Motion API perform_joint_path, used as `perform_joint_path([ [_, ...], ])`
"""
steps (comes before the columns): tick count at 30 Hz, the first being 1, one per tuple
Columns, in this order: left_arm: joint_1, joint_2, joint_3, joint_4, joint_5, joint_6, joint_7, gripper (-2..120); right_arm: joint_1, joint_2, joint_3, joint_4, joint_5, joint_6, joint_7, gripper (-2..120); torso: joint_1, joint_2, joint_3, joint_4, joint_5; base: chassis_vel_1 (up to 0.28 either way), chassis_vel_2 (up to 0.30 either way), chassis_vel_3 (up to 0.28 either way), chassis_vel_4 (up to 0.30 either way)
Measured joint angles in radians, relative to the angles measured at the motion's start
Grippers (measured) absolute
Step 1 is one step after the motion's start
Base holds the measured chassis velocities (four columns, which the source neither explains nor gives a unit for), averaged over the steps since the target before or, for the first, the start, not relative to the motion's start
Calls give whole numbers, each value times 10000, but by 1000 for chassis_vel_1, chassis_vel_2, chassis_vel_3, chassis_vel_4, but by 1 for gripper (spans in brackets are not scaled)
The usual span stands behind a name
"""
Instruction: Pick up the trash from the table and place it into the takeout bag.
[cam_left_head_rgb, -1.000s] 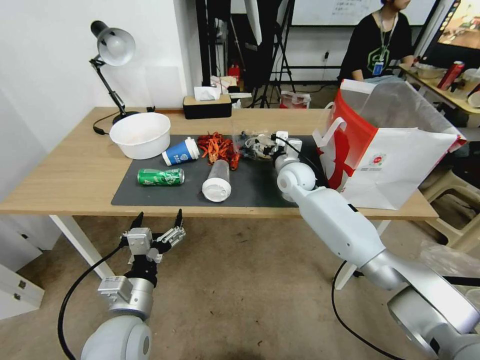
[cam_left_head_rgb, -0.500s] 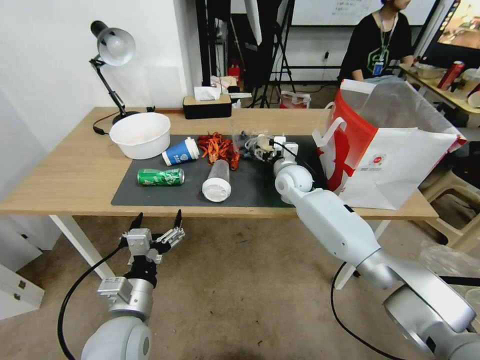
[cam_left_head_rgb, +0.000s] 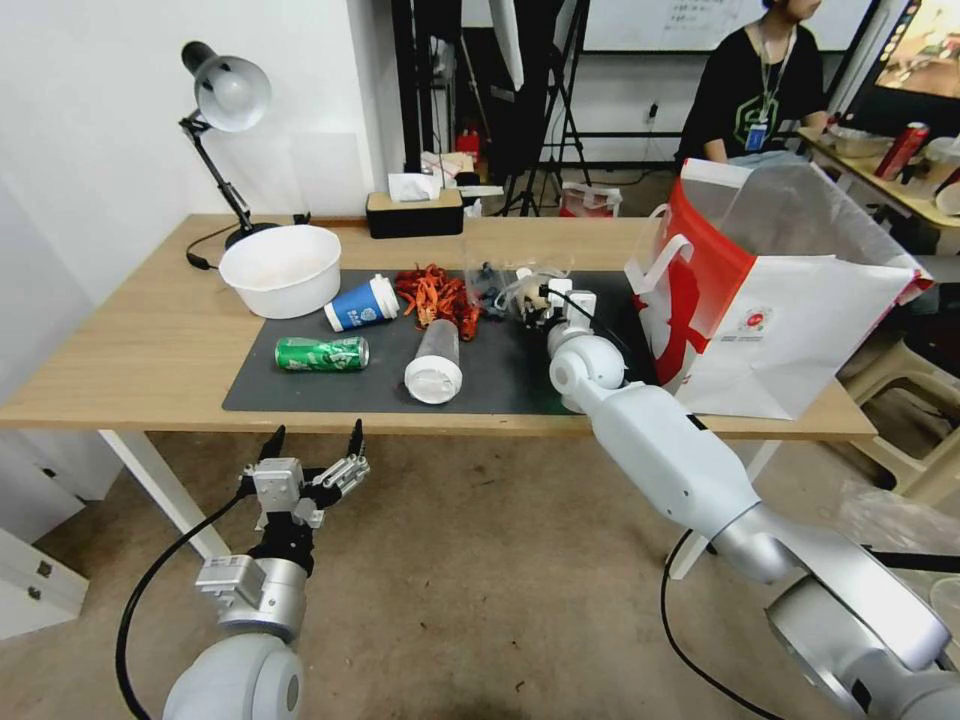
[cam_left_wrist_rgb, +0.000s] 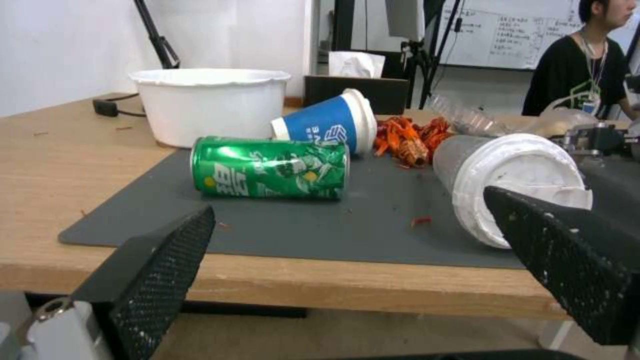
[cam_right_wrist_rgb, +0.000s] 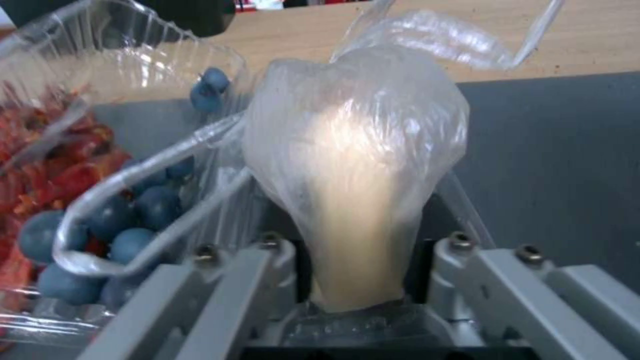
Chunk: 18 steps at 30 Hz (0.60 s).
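Note:
My right gripper (cam_left_head_rgb: 543, 301) reaches over the dark mat (cam_left_head_rgb: 500, 375) and is shut on the clear bag with a pale bun (cam_left_head_rgb: 524, 291). In the right wrist view the bun (cam_right_wrist_rgb: 360, 150) is squeezed between the fingers of that gripper (cam_right_wrist_rgb: 360, 260), beside a clear bowl (cam_right_wrist_rgb: 120, 165) holding blue berries. The green can (cam_left_head_rgb: 321, 353) (cam_left_wrist_rgb: 270, 167), blue cup (cam_left_head_rgb: 360, 304) (cam_left_wrist_rgb: 327, 122) and lidded clear cup (cam_left_head_rgb: 434, 362) (cam_left_wrist_rgb: 513, 185) all lie on their sides on the mat. The takeout bag (cam_left_head_rgb: 790, 320) stands open at the table's right end. My left gripper (cam_left_head_rgb: 312, 440) is held open in front of the table's front edge (cam_left_head_rgb: 130, 405).
A white tub (cam_left_head_rgb: 280, 268) stands at the mat's back left corner, with red crayfish shells (cam_left_head_rgb: 435, 292) between the blue cup and the clear bowl (cam_left_head_rgb: 492, 278). A desk lamp (cam_left_head_rgb: 225, 100) and a tissue box (cam_left_head_rgb: 413, 210) sit along the back.
My right arm has shifted slightly to the left, and the bun bag now sits bunched up at its gripper. The left arm has not moved.

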Motion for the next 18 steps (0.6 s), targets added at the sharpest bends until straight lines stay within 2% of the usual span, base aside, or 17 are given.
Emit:
perform_joint_path([
  [5, 0, 0, -18, 0, 1, -11, -4, 100, -68, -85, 85, 184, 65, 210, -81, 8, 0, 0, 0, 0, -1, 0, 0, 0, 0],
  [9, 6, 0, -24, 0, 1, -29, -6, 100, -104, -119, 154, 285, 116, 360, -168, 6, 0, -1, 0, 0, -1, 0, 0, 0, 0],
  [18, 39, 0, -34, -10, 20, -81, -12, 100, -512, -438, 497, 1304, 663, 1404, -1154, 6, 0, 0, 0, 0, 0, 0, 0, 0, 0],
])
